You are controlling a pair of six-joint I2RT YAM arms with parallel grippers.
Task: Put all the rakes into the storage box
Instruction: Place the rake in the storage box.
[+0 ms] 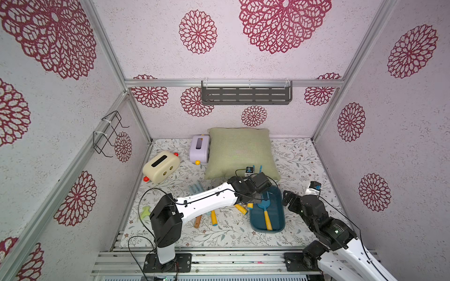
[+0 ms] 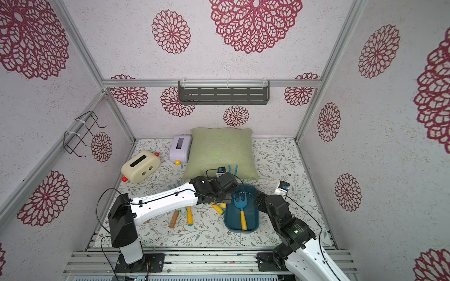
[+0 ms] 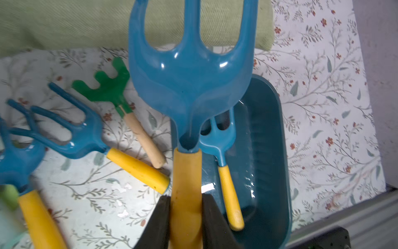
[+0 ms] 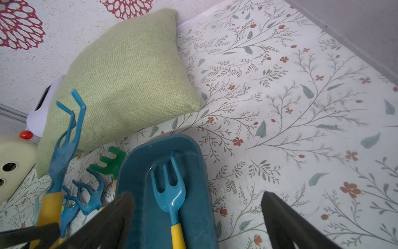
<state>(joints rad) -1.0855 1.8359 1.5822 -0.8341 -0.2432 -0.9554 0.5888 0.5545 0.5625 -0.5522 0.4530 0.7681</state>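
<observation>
Nearest the base, the left gripper (image 3: 186, 201) was clamped tight on the yellow handle of the rake (image 3: 189, 86), which hung clear of the table over one rim of the storage box (image 3: 269, 133). The right gripper (image 4: 196, 200) hovered at the box's other side, jaws wide apart and empty. A fork (image 3: 221, 138) lay lengthwise inside. Farther on, the tines pointed at the green cushion (image 3: 64, 25). The danger was that, released there, the broad head might catch the rim or ride up on the fork and tip out.
</observation>
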